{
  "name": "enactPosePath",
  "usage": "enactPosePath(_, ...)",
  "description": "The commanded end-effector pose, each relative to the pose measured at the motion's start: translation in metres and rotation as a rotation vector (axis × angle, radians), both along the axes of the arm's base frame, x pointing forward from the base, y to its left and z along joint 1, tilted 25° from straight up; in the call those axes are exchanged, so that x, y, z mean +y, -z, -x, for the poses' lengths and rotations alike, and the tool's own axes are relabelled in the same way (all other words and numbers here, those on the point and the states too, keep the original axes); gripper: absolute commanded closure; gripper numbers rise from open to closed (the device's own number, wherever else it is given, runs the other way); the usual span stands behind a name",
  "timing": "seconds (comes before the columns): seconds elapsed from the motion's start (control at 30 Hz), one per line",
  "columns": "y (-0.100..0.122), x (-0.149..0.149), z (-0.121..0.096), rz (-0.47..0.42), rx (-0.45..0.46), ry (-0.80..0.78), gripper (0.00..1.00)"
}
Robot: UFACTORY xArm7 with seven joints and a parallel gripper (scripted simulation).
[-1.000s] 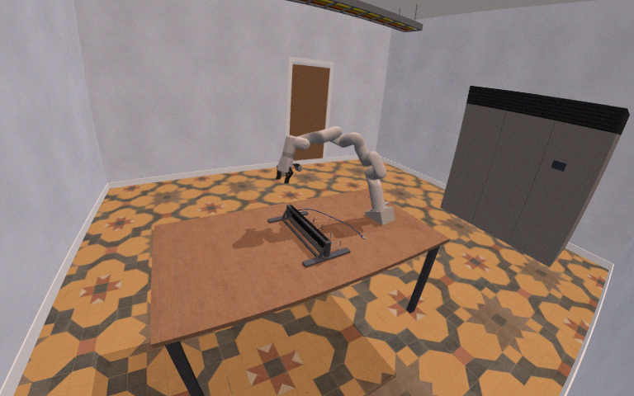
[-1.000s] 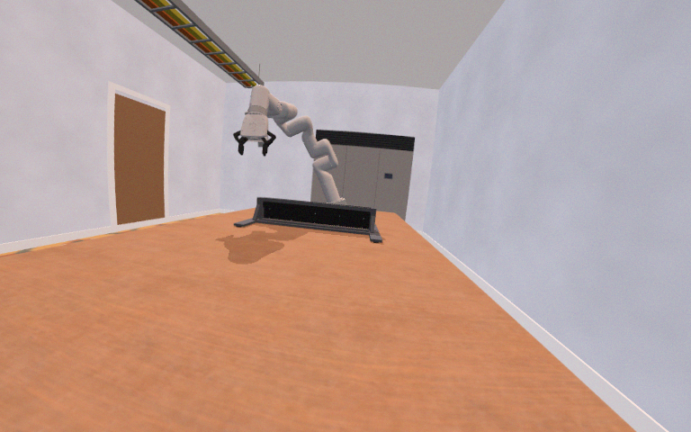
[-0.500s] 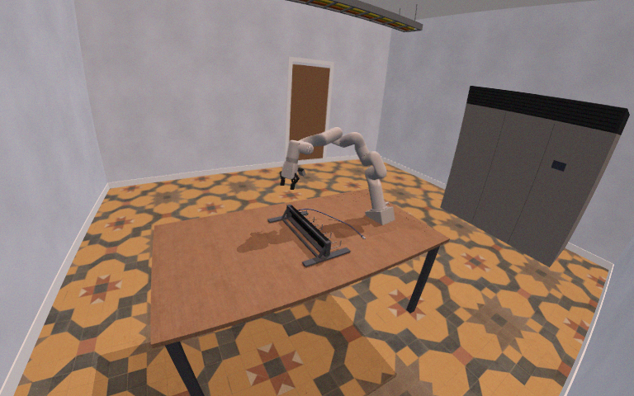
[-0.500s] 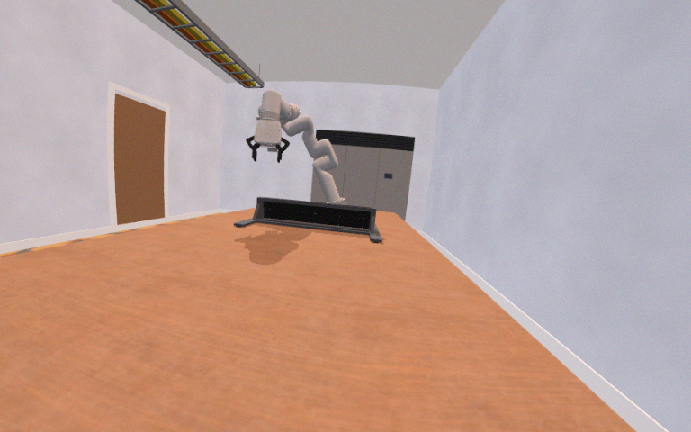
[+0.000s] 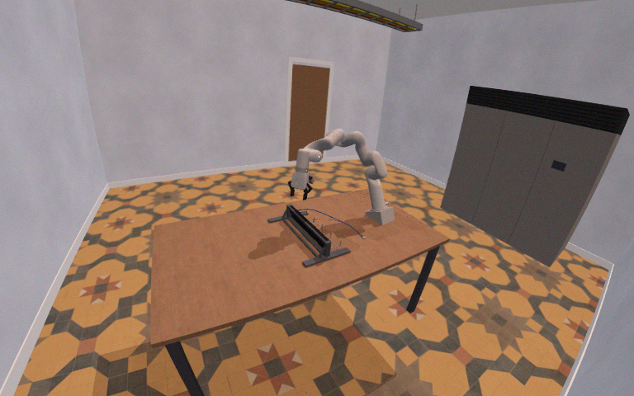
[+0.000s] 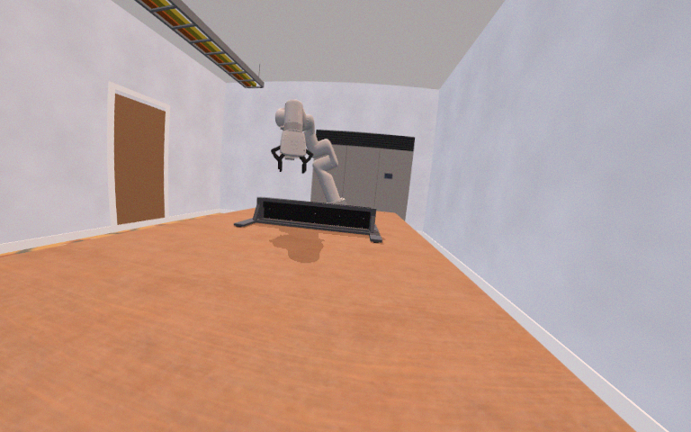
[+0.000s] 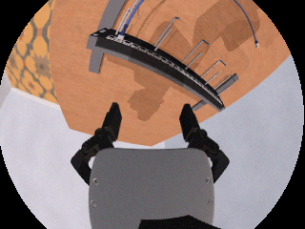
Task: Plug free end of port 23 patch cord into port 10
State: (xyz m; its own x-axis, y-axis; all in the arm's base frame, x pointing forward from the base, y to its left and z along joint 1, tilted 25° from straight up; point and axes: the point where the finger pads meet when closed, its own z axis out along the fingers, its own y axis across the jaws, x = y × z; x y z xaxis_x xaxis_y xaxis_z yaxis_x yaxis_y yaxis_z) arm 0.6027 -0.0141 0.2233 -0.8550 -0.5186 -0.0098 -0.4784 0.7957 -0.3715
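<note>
The dark patch-panel rack stands on the wooden table, on two flat feet; it also shows in the exterior view and the wrist view. A blue patch cord runs from the rack's far end in a loop over the table; its free end lies on the table behind the rack, towards the arm's base, and shows in the wrist view. My gripper hangs open and empty high above the rack's far end; it also shows in the exterior view and the wrist view.
The arm's base stands on the table's far right corner. The table's far edge lies just beyond the rack's end. A grey cabinet stands by the right wall, off the table.
</note>
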Motion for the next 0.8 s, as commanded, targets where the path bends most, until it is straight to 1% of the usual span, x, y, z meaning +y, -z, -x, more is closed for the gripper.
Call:
enactPosePath(0.0,0.026,0.029,0.015,0.015,0.039,-0.069,0.00)
enactPosePath(0.1,0.040,0.043,0.024,0.024,0.063,-0.106,0.00)
enactPosePath(0.17,0.040,0.043,0.024,0.024,0.063,-0.106,0.00)
enactPosePath(0.2,0.054,0.057,0.035,0.033,0.087,-0.143,0.00)
enactPosePath(0.33,0.069,0.072,0.048,0.043,0.114,-0.186,0.00)
enactPosePath(0.67,0.113,0.112,0.093,0.077,0.194,-0.319,0.00)
enactPosePath(0.73,0.113,0.112,0.093,0.077,0.194,-0.319,0.00)
enactPosePath(0.77,0.126,0.122,0.108,0.087,0.218,-0.360,0.00)
